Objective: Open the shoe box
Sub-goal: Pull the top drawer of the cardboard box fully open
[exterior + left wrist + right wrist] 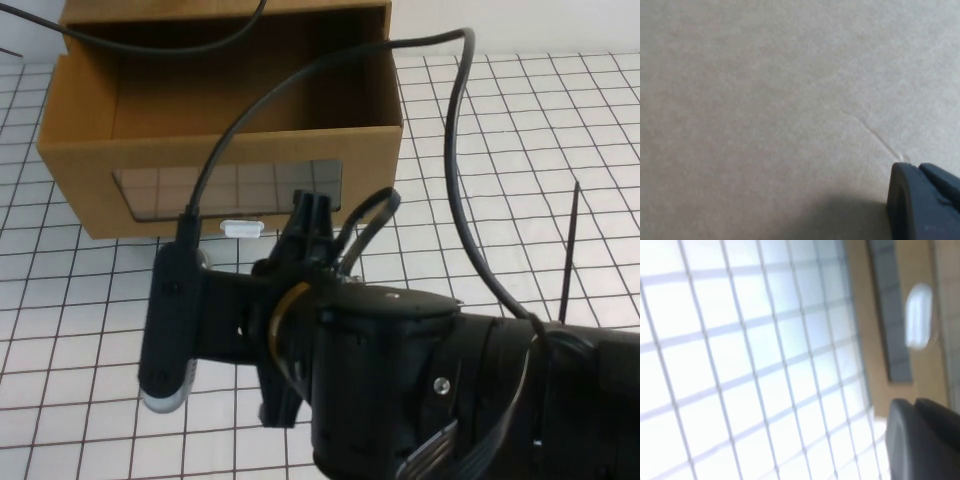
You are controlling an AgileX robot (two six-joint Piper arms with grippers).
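Brown cardboard shoe box (80,185) sits on the far side of a white gridded table (520,150), left of centre. Its top is open to the camera and its hollow inside shows. Its near wall has a clear window (230,190) and, just below it, a small white pull tab (243,227), the natural place to tug. The right gripper (312,212) fills the foreground, aimed at that wall, jaws pinched together and holding nothing. The tab lies just beside its tip, toward the robot's left, untouched. The left gripper (922,200), seen only from its own wrist, hovers close against plain cardboard, probably bracing the box; its jaws look closed and empty.
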